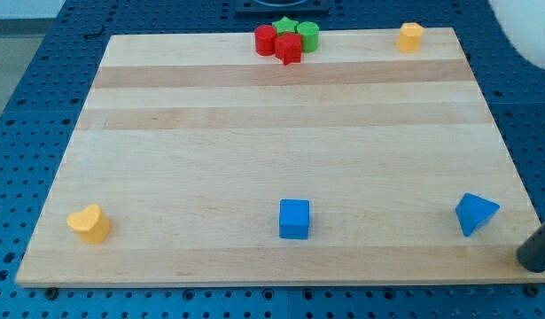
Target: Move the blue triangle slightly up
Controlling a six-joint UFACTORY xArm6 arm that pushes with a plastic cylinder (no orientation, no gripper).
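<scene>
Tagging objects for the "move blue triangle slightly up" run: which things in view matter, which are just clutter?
In play:
- blue triangle, near the view's bottom right
- my tip, just right of and below it, apart

Clutter:
- blue cube
- yellow heart
- yellow block
- red cylinder, red star, green star, green cylinder, clustered at top

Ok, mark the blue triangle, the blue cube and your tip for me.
blue triangle (476, 213), camera view, middle of its front face.
blue cube (294, 220), camera view, centre of its front face.
my tip (531, 260), camera view, rod's very end.
</scene>
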